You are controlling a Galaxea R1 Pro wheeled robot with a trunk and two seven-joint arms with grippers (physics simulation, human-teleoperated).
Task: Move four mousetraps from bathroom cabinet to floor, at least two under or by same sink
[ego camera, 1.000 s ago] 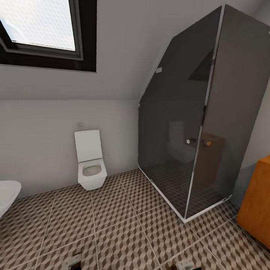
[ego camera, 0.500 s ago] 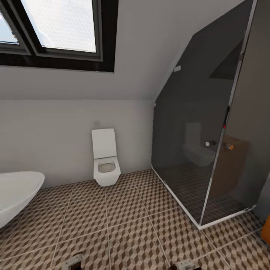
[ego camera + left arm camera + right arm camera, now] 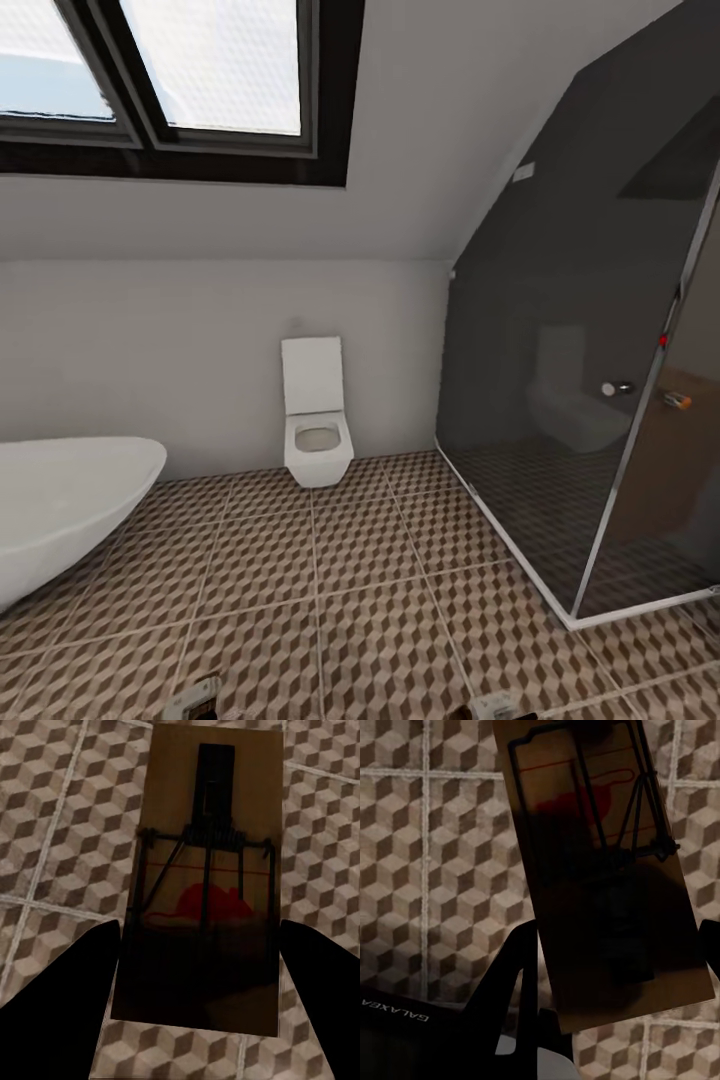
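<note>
1. The left gripper had its jaws clamped on a mousetrap above the bathroom floor.
2. The right gripper jaws gripped a second mousetrap.
3. In the head view, a toilet stood at frame centre, a shower enclosure at right.

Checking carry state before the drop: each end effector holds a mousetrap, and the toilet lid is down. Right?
Not quite. Each end effector does hold a mousetrap: left, right, above the bathroom floor. But the head view shows the toilet with its lid raised against the wall, bowl open.
</note>
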